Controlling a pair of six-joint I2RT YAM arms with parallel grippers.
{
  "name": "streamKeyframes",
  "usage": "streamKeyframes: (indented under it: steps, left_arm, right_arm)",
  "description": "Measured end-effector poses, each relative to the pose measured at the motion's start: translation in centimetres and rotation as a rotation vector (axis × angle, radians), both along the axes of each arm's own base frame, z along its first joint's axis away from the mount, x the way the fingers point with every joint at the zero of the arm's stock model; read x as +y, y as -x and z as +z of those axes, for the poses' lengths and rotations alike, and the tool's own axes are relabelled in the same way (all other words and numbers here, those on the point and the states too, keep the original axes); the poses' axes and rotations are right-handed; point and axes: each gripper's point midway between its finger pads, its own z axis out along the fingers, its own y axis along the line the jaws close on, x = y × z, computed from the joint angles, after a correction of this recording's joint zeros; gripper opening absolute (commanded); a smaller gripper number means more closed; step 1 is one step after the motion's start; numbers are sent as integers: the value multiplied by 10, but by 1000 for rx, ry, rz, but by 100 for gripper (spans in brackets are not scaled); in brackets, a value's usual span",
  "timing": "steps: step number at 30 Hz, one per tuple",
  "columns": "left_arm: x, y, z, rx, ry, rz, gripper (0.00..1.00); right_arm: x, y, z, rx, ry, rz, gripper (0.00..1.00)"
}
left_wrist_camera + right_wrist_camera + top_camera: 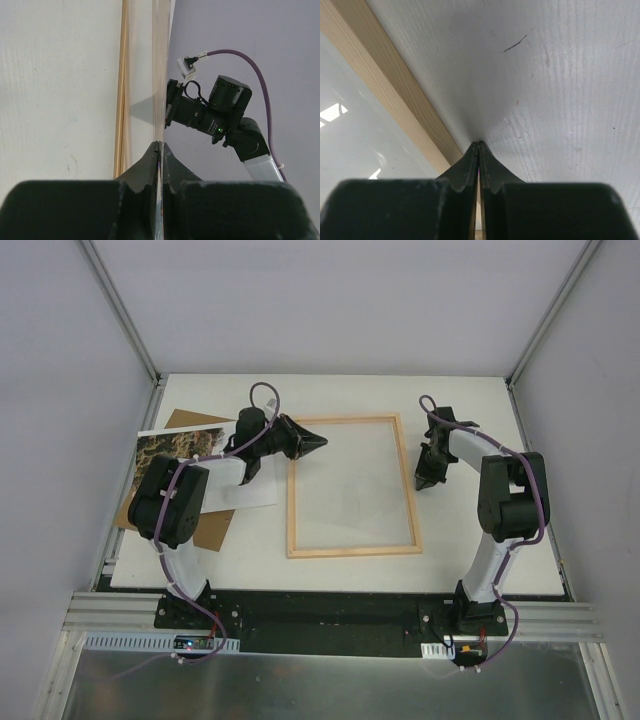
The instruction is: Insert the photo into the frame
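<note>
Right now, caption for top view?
Left pincer and right pincer, shut, at edges of the wooden frame; photo lies aside on brown backing board.

A brown board [207, 530], seemingly cardboard, lies flat and partly covered at the left edge of a white table [460, 560].

A: Are you reading any lettering, label or number anywhere?
B: Nothing is coming through as text. The white tag [186, 65] on the purple cable [240, 54] is showing too small to make out.
A: And the photo [175, 445]?
B: It is showing only a picture, no caption. The dark mark [514, 44] on the table [580, 110] is looking like a scratch, not a letter.
</note>
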Motion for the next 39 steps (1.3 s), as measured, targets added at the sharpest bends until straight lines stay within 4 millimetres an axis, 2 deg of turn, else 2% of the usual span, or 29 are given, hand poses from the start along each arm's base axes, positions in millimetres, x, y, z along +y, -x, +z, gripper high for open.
streamKeyframes:
  steps: [13,30,39]
  left_arm:
    - [-11,4,0,8,12,-23,0]
    - [-13,0,4,-7,12,-24,0]
    - [-14,-1,-2,-10,-2,-28,0]
  right_arm:
    - [-1,0,-1,1,3,0,3]
    - [-1,1,-2,1,3,0,2]
    - [-1,1,-1,1,3,0,2]
